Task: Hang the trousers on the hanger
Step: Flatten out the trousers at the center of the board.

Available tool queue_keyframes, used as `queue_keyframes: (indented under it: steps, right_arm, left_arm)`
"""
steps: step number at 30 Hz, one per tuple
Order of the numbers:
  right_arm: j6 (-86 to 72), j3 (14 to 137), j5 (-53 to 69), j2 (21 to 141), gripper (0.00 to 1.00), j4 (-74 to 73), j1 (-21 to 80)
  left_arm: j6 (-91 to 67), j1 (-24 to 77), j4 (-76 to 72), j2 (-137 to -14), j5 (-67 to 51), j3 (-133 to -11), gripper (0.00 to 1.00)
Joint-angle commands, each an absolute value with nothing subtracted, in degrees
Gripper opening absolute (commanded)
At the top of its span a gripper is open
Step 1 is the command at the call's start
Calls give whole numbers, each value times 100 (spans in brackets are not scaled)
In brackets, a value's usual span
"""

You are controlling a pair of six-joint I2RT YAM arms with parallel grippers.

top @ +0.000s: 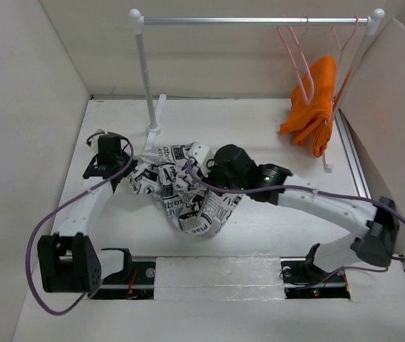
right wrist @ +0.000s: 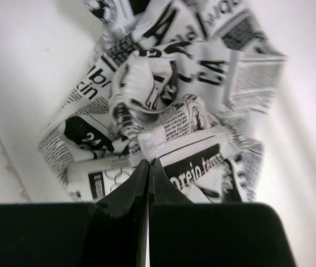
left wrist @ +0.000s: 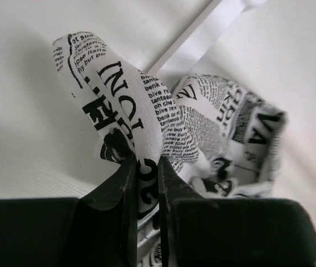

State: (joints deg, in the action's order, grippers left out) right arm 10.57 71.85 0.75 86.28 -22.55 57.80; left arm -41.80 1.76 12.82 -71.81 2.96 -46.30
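Note:
The trousers [top: 181, 192], white with black newspaper print, lie crumpled in the middle of the table. My left gripper [top: 135, 171] is at their left end, shut on a raised fold [left wrist: 124, 111]; printed cloth fills the narrow gap between its jaws [left wrist: 145, 167]. My right gripper [top: 197, 168] is at their upper right, its jaws pressed together on a thin white fold edge [right wrist: 152, 146] of the trousers [right wrist: 163, 100]. The pale pink hanger [top: 296, 60] hangs empty on the rail at the back right, far from both grippers.
A white clothes rack [top: 252, 21] stands at the back, its left post [top: 145, 85] and foot [top: 157, 114] just behind the trousers; the foot shows in the left wrist view [left wrist: 202, 33]. A coral-orange hanger [top: 345, 53] holds an orange cloth [top: 315, 107]. Walls enclose the table.

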Motion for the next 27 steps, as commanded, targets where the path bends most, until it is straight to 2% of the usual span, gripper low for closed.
queue_keyframes:
  steps: [1,3,7,12,15,18,20,23,27]
  right_arm:
    - [888,7758,-446,7422,0,-2933,6080]
    - [800,8380,-815,6806,0,-3555,6379]
    - [642,9621,-1159,6408,0,-4700,6679]
    - [449,12000,-1433,6521,0,-5571,7031]
    - [422,12698,-1695,6574,0,-5878,7031]
    - [396,12464,-2836,6443,0,-6204,6979]
    - [413,11561,-3538,6206,0,-6188,6716]
    - [457,10129,-3368,5952,0,-5934,5663]
    - [773,7976,-2787,5678,0,-4418,3985]
  left_arm:
    - [-4263,132,1783,-6356,982,-5237,0]
    - [-4149,132,2073,-5796,1360,-5692,0]
    - [-4052,132,2504,-5160,1915,-6660,0]
    - [-3868,132,2979,-4721,2732,-7767,0]
    - [-3700,132,3163,-4597,3189,-7936,0]
    - [-3735,132,3296,-4544,3384,-7727,0]
    - [-3797,132,3270,-4483,3349,-7481,0]
    - [-3849,132,3226,-4465,3375,-7050,0]
    - [-4077,132,2912,-4544,3200,-5990,0]
